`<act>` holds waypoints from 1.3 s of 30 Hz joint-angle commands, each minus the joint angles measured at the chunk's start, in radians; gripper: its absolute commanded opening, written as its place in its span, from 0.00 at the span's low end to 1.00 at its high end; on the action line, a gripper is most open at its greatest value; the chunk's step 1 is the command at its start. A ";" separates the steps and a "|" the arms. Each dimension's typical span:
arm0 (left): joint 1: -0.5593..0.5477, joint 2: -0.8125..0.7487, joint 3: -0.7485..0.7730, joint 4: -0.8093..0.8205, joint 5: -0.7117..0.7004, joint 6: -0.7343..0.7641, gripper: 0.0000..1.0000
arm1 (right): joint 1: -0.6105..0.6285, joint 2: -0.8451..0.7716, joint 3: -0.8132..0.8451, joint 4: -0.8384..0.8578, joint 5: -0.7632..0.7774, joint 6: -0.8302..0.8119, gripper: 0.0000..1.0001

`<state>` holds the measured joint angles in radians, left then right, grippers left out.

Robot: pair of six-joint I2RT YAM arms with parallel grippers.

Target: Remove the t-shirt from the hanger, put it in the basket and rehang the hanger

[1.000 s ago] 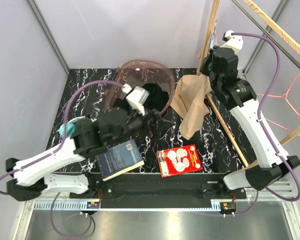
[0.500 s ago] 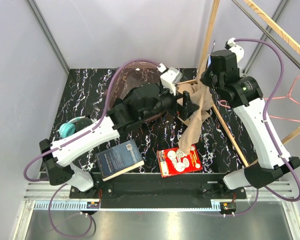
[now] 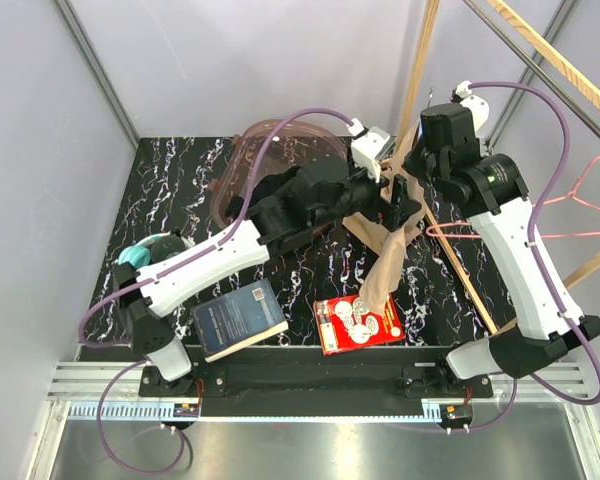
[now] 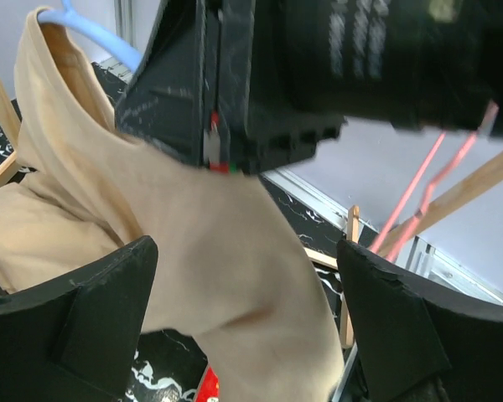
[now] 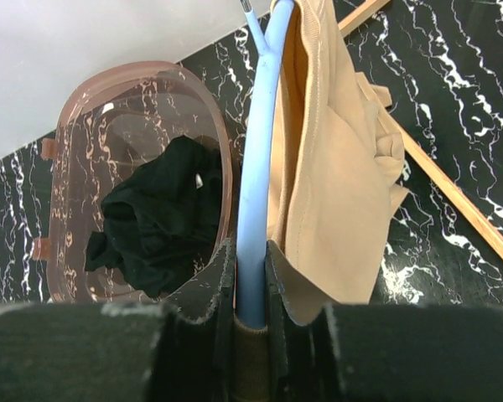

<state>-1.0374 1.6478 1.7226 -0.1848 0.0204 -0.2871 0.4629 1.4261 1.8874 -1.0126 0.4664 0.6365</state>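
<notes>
A tan t-shirt (image 3: pixel 385 265) hangs on a blue hanger (image 5: pixel 256 167) above the table's right side. My right gripper (image 5: pixel 250 251) is shut on the hanger's blue bar, with the shirt (image 5: pixel 335 184) draped beside it; in the top view this gripper (image 3: pixel 412 165) is high at the back right. My left gripper (image 4: pixel 247 318) is open, its jaws standing on either side of the hanging shirt (image 4: pixel 226 251) without pinching it. In the top view it (image 3: pixel 395 205) sits right against the shirt, below the right gripper. The hanger's blue tip (image 4: pixel 101 38) shows at the shirt's collar.
A pink see-through basket (image 3: pixel 242 160) holding a black garment (image 5: pixel 159 218) stands at the back. A dark book (image 3: pixel 238 318), a red card (image 3: pixel 358 320) and a teal object (image 3: pixel 140 258) lie near the front. A wooden rack (image 3: pixel 450 255) and pink wire hangers (image 3: pixel 580 200) stand at the right.
My left arm swung from the near left up and right to the shirt, jaws open around it. My right gripper lowered the hanger a little.
</notes>
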 commanded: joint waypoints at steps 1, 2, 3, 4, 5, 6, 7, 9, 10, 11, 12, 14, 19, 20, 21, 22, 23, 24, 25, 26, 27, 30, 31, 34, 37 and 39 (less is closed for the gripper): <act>0.004 0.050 0.095 0.039 0.007 0.003 0.89 | 0.010 -0.067 -0.008 0.054 -0.015 0.000 0.00; 0.004 0.059 0.098 0.038 0.007 0.002 0.88 | 0.010 -0.076 -0.013 0.057 -0.020 0.000 0.00; 0.004 0.063 0.101 0.035 -0.005 -0.007 0.86 | 0.010 -0.081 -0.022 0.060 -0.026 -0.001 0.00; 0.004 0.067 0.101 0.033 -0.017 -0.012 0.81 | 0.010 -0.088 -0.028 0.066 -0.031 -0.006 0.00; 0.005 0.066 0.104 0.025 -0.019 -0.017 0.74 | 0.011 -0.105 -0.036 0.071 -0.035 -0.006 0.00; 0.005 0.067 0.107 0.018 -0.071 -0.030 0.67 | 0.011 -0.113 -0.048 0.074 -0.043 -0.011 0.00; 0.007 0.069 0.111 0.009 -0.083 -0.037 0.56 | 0.010 -0.119 -0.054 0.078 -0.052 -0.017 0.00; 0.013 0.067 0.117 -0.021 -0.102 -0.072 0.47 | 0.010 -0.148 -0.079 0.095 -0.098 -0.024 0.00; 0.016 0.064 0.117 -0.022 -0.100 -0.083 0.42 | 0.010 -0.157 -0.086 0.115 -0.115 -0.040 0.00; 0.020 0.061 0.115 -0.024 -0.099 -0.093 0.35 | 0.011 -0.174 -0.094 0.124 -0.127 -0.043 0.00; 0.020 0.060 0.115 -0.024 -0.093 -0.106 0.31 | 0.010 -0.184 -0.111 0.134 -0.155 -0.058 0.00; 0.022 0.057 0.115 -0.028 -0.089 -0.115 0.15 | 0.010 -0.210 -0.131 0.167 -0.179 -0.064 0.00; 0.023 0.034 0.107 -0.044 -0.088 -0.124 0.00 | 0.010 -0.240 -0.159 0.200 -0.183 -0.081 0.00; 0.026 0.029 0.104 -0.047 -0.092 -0.123 0.00 | 0.011 -0.246 -0.160 0.206 -0.193 -0.086 0.01; 0.027 0.020 0.103 -0.050 -0.093 -0.119 0.00 | 0.010 -0.250 -0.166 0.215 -0.195 -0.096 0.03; 0.031 0.015 0.101 -0.056 -0.093 -0.118 0.00 | 0.010 -0.257 -0.172 0.224 -0.199 -0.106 0.05; 0.034 0.010 0.100 -0.056 -0.089 -0.115 0.00 | 0.011 -0.259 -0.177 0.233 -0.213 -0.118 0.08; 0.037 -0.002 0.094 -0.059 -0.089 -0.112 0.00 | 0.010 -0.263 -0.189 0.250 -0.216 -0.139 0.21; 0.046 -0.008 0.089 -0.064 -0.086 -0.110 0.00 | 0.010 -0.271 -0.197 0.259 -0.216 -0.153 0.27; 0.053 -0.013 0.086 -0.067 -0.067 -0.112 0.00 | 0.010 -0.274 -0.209 0.272 -0.219 -0.167 0.35; 0.059 -0.025 0.078 -0.070 -0.057 -0.109 0.00 | 0.010 -0.277 -0.217 0.287 -0.219 -0.194 0.41; 0.083 -0.049 0.051 -0.085 -0.043 -0.107 0.00 | 0.008 -0.282 -0.224 0.312 -0.258 -0.264 0.60; 0.095 -0.072 0.037 -0.085 -0.040 -0.109 0.00 | 0.010 -0.283 -0.228 0.319 -0.277 -0.277 0.68; 0.131 -0.111 -0.015 -0.085 -0.001 -0.129 0.00 | 0.008 -0.291 -0.237 0.342 -0.294 -0.325 0.77; 0.161 -0.138 -0.052 -0.084 0.068 -0.135 0.00 | 0.010 -0.288 -0.255 0.373 -0.322 -0.391 0.80; 0.178 -0.149 -0.070 -0.081 0.090 -0.127 0.00 | 0.008 -0.271 -0.251 0.381 -0.341 -0.437 0.80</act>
<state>-0.8810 1.6039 1.6520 -0.3859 0.0200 -0.4232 0.4648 1.1427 1.6421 -0.7010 0.1921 0.3252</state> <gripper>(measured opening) 0.134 0.800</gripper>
